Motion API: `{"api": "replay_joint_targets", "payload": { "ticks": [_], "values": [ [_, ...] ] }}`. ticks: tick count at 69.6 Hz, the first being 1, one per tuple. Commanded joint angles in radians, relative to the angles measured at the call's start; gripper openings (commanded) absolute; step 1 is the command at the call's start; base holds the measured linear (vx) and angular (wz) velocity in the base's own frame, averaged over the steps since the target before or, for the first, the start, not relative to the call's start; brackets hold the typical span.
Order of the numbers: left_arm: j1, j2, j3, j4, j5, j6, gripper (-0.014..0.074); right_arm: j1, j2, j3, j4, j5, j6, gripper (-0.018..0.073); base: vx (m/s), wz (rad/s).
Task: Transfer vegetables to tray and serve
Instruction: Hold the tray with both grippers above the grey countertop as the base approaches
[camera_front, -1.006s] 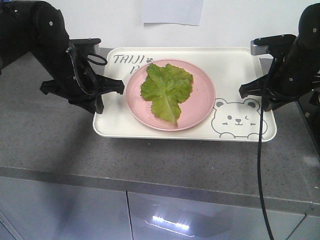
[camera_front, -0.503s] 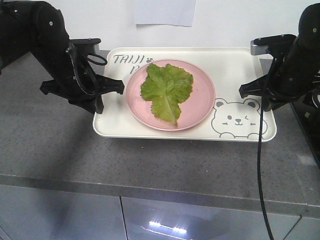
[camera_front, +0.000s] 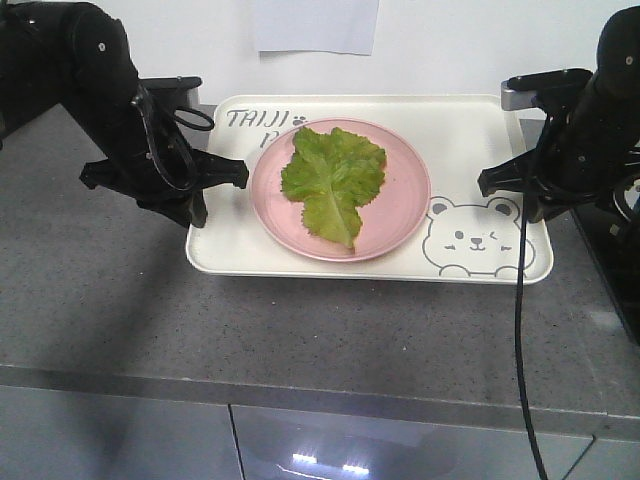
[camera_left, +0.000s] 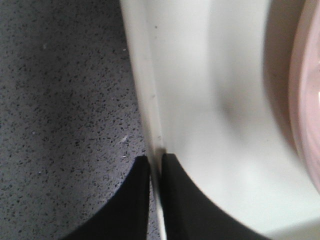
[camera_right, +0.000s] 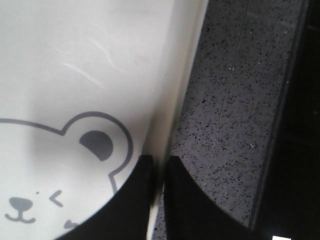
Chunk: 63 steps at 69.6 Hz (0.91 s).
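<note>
The lettuce (camera_front: 334, 180) lies on a pink plate (camera_front: 400, 205) at the centre of the tray (camera_front: 470, 135). The wrist views alone show the grips: the left gripper (camera_left: 155, 162) is pinched on the tray's 9 o'clock rim, the right gripper (camera_right: 159, 162) on the 3 o'clock rim beside the bear drawing (camera_right: 75, 170). The tray is held above a grey speckled counter (camera_front: 150, 310); a sheet of paper (camera_front: 315, 25) hangs on the white wall at 12 o'clock.

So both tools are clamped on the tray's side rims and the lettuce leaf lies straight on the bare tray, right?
Not quite. The lettuce leaf lies on a pink plate that sits on the tray, as the front-facing view shows. The left tool and right tool do pinch the side rims.
</note>
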Motion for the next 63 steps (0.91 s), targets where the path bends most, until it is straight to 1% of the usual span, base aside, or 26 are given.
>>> {"api": "replay_joint_targets", "payload": {
  "ticks": [1,63],
  "values": [
    [-0.011,-0.069,-0.038,-0.037,-0.009,0.025,-0.0006,0.003,-0.054,-0.027,-0.018,-0.042,-0.042,-0.0008,0.03,-0.05],
    [-0.011,-0.069,-0.038,-0.037,-0.009,0.025,-0.0006,0.003,-0.054,-0.027,-0.018,-0.042,-0.042,-0.0008,0.04,-0.02]
  ]
}}
